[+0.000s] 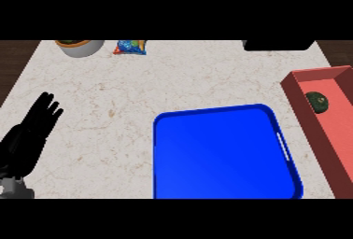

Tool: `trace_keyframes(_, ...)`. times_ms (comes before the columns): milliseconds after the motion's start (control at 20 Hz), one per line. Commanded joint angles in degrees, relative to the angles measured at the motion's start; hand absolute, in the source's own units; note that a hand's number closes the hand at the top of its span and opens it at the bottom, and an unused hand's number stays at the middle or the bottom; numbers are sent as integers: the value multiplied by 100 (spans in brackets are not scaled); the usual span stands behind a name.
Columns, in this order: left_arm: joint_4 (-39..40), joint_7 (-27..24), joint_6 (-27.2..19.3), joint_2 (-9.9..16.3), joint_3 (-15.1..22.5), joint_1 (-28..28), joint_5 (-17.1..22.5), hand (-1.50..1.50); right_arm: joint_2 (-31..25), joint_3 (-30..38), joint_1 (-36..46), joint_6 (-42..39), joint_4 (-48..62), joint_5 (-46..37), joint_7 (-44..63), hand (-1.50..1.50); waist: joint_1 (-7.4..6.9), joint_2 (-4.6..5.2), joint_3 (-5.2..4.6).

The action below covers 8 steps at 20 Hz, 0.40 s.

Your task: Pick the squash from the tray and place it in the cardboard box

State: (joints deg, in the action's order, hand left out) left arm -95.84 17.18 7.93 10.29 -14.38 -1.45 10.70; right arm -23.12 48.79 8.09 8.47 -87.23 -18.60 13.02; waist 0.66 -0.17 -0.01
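Observation:
A blue tray (pixel 165 154) lies on the counter at the lower middle, with nothing on it. At the right edge stands a reddish-pink box (pixel 310 121), open at the top. Inside it, near its far end, lies a small dark green squash (pixel 318 101). My left hand (pixel 31 130) rests at the left edge with fingers straight and pointing up, far from both tray and box. My right hand does not show.
At the counter's far left sit a grey pot (pixel 80 47) and a colourful snack bag (pixel 130 47). A black object (pixel 278 45) lies at the far right edge. The marble counter (pixel 103 93) stretches between them.

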Motion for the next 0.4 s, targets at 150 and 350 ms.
trace_keyframes(150,-280,362,-173,-14,75,-150,-35,0,-239,567,-843,-754,-163,1035,-499,-150,-25,5,2)
trace_keyframes(350,55,-151,-14,-45,14,13,-80,0,-135,616,-1157,-706,-32,1046,-936,-150,-44,12,1)
